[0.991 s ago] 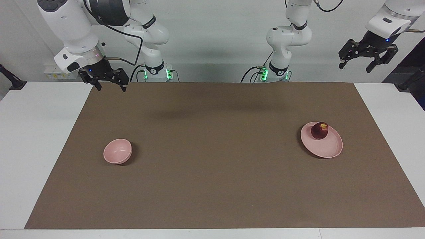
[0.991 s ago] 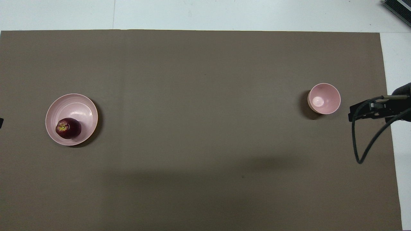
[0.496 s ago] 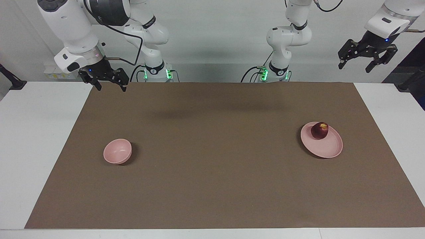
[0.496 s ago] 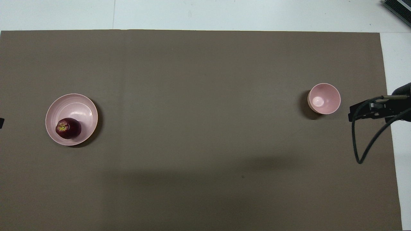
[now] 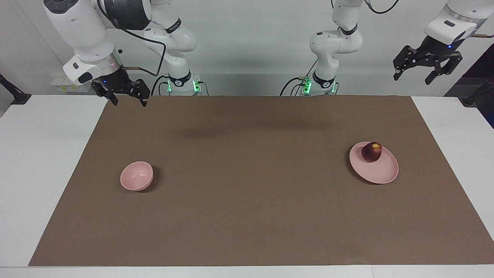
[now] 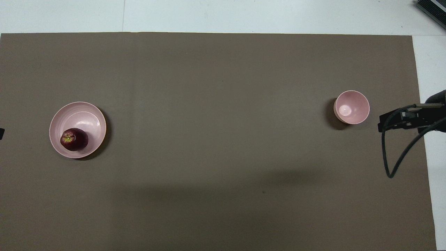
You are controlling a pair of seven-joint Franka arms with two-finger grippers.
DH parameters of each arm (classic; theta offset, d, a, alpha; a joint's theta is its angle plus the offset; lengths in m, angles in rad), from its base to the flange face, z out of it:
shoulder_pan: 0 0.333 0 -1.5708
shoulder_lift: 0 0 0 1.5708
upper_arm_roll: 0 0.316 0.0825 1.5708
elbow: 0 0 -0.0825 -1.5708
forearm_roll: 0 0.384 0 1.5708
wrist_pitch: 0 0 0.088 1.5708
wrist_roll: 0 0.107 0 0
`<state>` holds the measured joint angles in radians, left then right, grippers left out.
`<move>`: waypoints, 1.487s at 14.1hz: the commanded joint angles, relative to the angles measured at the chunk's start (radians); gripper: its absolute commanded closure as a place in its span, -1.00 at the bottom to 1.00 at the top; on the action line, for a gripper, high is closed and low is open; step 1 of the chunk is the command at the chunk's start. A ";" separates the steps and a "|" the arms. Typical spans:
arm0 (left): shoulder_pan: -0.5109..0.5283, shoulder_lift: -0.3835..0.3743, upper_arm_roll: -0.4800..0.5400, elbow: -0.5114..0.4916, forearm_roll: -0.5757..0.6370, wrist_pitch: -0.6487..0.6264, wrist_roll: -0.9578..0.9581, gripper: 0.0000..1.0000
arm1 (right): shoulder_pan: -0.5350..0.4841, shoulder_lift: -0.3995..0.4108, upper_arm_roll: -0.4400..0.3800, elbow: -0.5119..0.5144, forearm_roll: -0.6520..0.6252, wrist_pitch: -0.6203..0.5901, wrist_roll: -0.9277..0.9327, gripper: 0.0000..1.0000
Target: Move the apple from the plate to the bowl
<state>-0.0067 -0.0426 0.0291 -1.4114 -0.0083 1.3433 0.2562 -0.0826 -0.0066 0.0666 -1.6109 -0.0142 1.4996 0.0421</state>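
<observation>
The dark red apple (image 5: 371,151) sits on the pale pink plate (image 5: 382,173) toward the left arm's end of the table; the overhead view shows the apple (image 6: 74,139) on the part of the plate (image 6: 83,113) nearer the robots. The small pink bowl (image 5: 136,176) stands empty toward the right arm's end, also in the overhead view (image 6: 352,107). My left gripper (image 5: 411,79) hangs open and empty, high over the table's edge at its own end. My right gripper (image 5: 129,103) hangs open and empty over the mat's edge at its own end.
A brown mat (image 5: 247,200) covers most of the white table (image 5: 42,154). Part of the right arm's wrist and its cable (image 6: 400,139) show over the mat's edge beside the bowl. A dark object (image 6: 432,10) lies at the table's corner farthest from the robots.
The left gripper has not moved. The apple, plate, bowl and right gripper have not moved.
</observation>
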 commanded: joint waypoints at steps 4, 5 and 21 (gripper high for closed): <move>0.007 -0.022 -0.001 -0.027 -0.004 0.010 -0.002 -1.00 | -0.006 -0.016 0.001 -0.018 0.014 0.007 0.013 -1.00; 0.007 -0.022 -0.003 -0.026 -0.004 0.010 -0.002 -1.00 | -0.006 -0.016 0.001 -0.018 0.014 0.007 0.013 -1.00; -0.004 -0.029 -0.008 -0.044 -0.007 0.022 0.000 -1.00 | -0.006 -0.016 0.001 -0.018 0.014 0.007 0.013 -1.00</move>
<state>-0.0085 -0.0427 0.0183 -1.4123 -0.0085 1.3430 0.2562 -0.0826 -0.0066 0.0666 -1.6109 -0.0142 1.4996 0.0421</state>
